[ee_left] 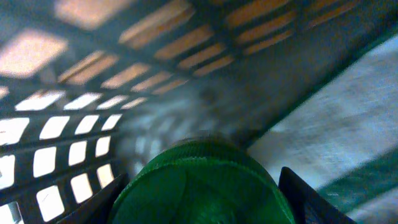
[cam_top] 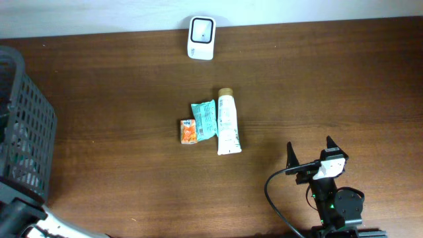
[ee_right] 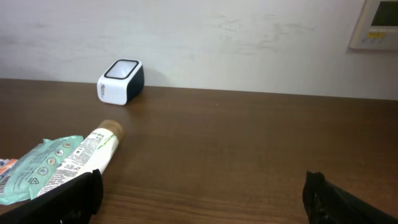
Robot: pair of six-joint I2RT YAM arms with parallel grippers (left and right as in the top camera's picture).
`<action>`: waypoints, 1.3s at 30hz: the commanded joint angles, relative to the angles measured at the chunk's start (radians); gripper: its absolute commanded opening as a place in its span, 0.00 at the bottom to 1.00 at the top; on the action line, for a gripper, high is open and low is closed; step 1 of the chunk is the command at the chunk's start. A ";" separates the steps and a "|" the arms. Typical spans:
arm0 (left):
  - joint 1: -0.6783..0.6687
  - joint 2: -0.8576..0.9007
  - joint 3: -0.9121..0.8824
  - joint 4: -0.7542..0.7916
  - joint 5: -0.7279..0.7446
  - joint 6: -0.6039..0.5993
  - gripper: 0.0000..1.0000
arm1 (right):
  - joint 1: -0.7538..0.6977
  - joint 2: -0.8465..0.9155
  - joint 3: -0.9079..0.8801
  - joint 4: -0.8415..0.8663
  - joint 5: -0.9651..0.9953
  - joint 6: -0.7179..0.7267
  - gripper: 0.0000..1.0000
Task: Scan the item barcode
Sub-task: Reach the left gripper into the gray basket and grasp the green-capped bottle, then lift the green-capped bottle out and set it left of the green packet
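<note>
In the left wrist view my left gripper is down inside the dark mesh basket. Its two fingers sit against the sides of a round green item, shut on it. No barcode shows on it. The white barcode scanner stands at the table's far edge, also seen as the scanner from the right wrist. My right gripper rests near the front right of the table, open wide with nothing between its fingers. From overhead, the left gripper's fingers are out of view.
A white tube, a teal packet and a small orange packet lie together mid-table. The tube and teal packet lie just left of my right gripper's left finger. The basket fills the left edge.
</note>
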 commanded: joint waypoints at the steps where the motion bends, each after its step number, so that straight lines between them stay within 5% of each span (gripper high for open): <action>1: -0.035 -0.069 0.054 0.000 0.021 -0.005 0.33 | 0.006 -0.006 -0.005 -0.004 0.002 0.000 0.98; 9: -0.061 -0.212 0.128 0.003 0.157 -0.005 0.33 | 0.006 -0.006 -0.005 -0.005 0.002 0.000 0.98; 20: -0.176 -0.607 0.228 -0.023 0.774 -0.025 0.34 | 0.006 -0.006 -0.005 -0.004 0.002 0.000 0.98; 33: -0.809 -0.536 0.114 -0.258 0.592 0.002 0.35 | 0.006 -0.006 -0.005 -0.004 0.002 0.000 0.98; 39: -0.954 -0.428 -0.055 -0.227 0.511 0.002 0.34 | 0.006 -0.006 -0.005 -0.004 0.002 0.000 0.98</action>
